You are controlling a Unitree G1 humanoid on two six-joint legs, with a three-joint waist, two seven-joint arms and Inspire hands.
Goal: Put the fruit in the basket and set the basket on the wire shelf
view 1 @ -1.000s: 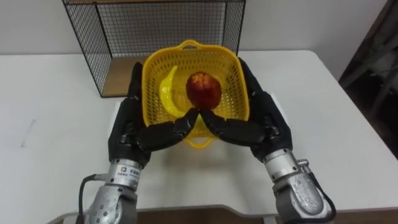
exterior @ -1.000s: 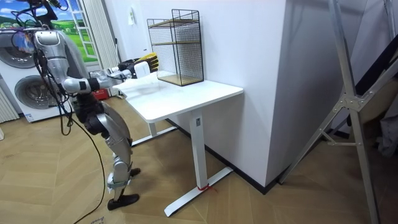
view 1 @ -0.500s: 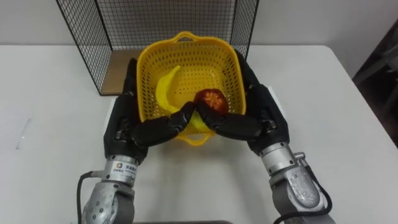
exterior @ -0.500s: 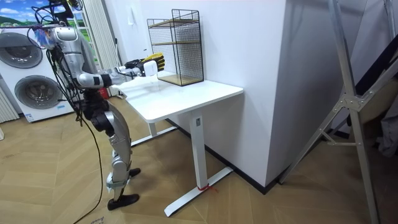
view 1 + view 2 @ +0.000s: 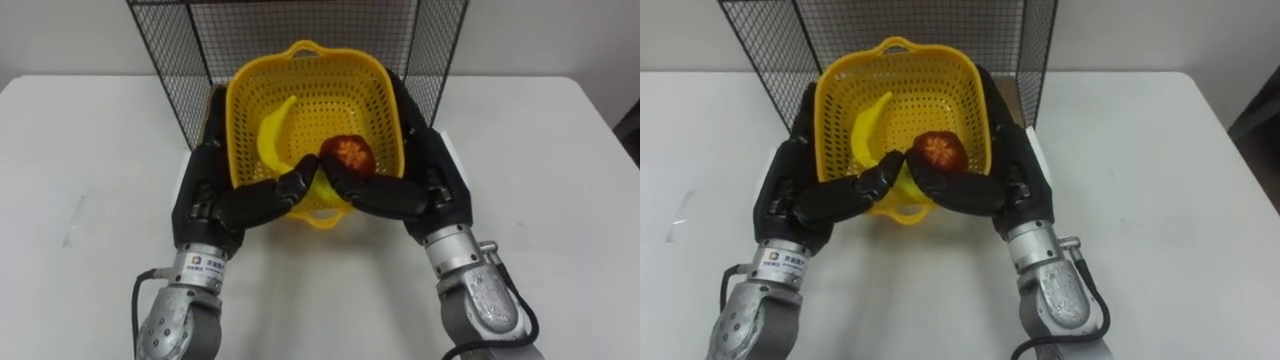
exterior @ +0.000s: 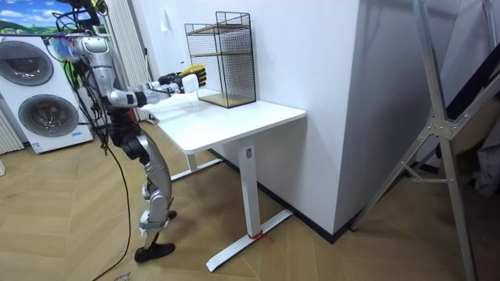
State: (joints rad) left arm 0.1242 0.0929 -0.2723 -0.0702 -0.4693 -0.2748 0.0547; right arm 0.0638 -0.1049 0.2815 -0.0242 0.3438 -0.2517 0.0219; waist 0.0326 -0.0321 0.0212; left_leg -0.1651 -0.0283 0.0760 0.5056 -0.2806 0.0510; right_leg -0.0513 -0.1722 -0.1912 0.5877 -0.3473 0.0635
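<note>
A yellow perforated basket (image 5: 318,95) hangs between my two hands, well above the white table (image 5: 560,150). In it lie a yellow banana (image 5: 268,135) on the left and a red apple (image 5: 347,153) near the front rim. My left hand (image 5: 212,195) lies along the basket's left side and my right hand (image 5: 428,185) along its right, both thumbs hooked over the near rim. The basket's far handle reaches the open front of the black wire shelf (image 5: 190,60). In the room view the basket (image 6: 191,73) is held out in front of the shelf (image 6: 223,58).
The wire shelf stands against the wall at the table's back, with a brown wooden floor (image 5: 213,97). Bare tabletop spreads to both sides of the hands. In the room view I stand at the table's left end, with washing machines (image 6: 39,109) behind me.
The basket has gone forward and now meets the shelf's open front. The apple has rolled toward the near rim. In the room view I have straightened and moved closer to the table.
</note>
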